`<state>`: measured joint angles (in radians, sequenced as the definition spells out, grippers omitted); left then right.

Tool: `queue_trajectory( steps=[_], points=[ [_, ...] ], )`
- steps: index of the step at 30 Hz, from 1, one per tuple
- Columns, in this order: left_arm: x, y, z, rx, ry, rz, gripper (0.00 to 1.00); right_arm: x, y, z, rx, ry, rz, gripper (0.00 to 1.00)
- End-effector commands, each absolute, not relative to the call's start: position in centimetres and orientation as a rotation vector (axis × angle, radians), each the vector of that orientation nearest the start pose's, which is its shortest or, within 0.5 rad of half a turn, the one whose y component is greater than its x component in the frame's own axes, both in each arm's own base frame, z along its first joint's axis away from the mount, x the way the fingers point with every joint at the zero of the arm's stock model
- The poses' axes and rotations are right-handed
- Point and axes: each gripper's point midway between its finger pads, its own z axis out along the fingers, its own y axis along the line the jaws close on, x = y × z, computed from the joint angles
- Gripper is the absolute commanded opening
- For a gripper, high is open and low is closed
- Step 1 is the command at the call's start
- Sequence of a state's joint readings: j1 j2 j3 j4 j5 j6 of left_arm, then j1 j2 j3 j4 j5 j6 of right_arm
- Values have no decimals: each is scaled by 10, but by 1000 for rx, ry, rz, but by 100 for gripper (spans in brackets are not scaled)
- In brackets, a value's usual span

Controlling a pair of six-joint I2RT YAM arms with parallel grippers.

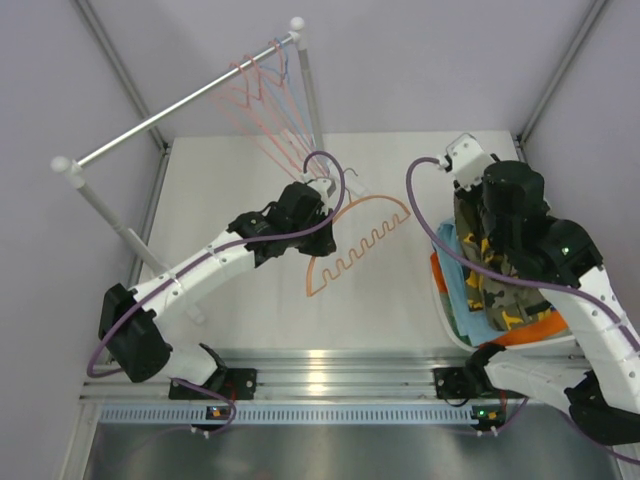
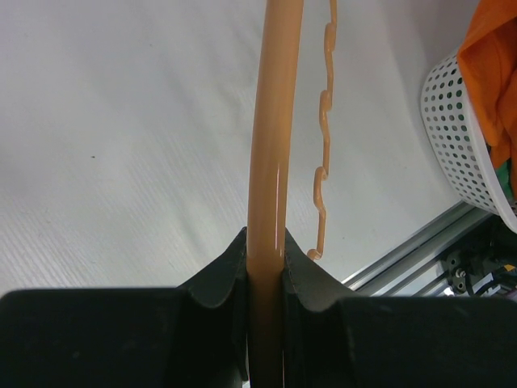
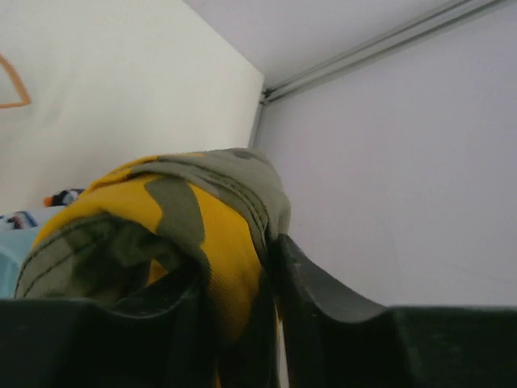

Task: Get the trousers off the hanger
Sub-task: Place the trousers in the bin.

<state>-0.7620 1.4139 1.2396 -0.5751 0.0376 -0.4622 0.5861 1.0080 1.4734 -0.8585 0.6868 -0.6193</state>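
1. Left hand (image 2: pixel 265 242) is pressed tight on the bare orange hanger (image 2: pixel 275 121), near the counter (image 1: pixel 400 300) centre.
2. Right hand (image 3: pixel 234 259) pinches the camouflage trousers (image 3: pixel 202 218) over the white basket (image 2: pixel 452 137) at the counter's right edge.

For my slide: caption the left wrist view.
Left fingers clamp the orange hanger over the table, basket at right.

Orange cloth and basket (image 2: pixel 452 137) cut off right

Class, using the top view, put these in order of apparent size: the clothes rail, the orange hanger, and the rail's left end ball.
1. clothes rail, the longest
2. orange hanger
3. left end ball, clearly the smallest
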Motion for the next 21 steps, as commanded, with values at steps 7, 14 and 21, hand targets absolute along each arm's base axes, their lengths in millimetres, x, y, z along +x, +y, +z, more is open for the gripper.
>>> queue_trajectory(
  steps=[7, 14, 21],
  points=[
    [270, -299, 229, 403, 2244, -737, 0, 224, 50, 424, -475, 1825, -171, 81],
    [268, -304, 229, 408, 2251, -767, 0, 196, 34, 442, 32, 1792, 98, 92],
    [263, -311, 232, 430, 2248, -827, 0, 201, 14, 381, 440, 1787, 101, 90]
  ],
)
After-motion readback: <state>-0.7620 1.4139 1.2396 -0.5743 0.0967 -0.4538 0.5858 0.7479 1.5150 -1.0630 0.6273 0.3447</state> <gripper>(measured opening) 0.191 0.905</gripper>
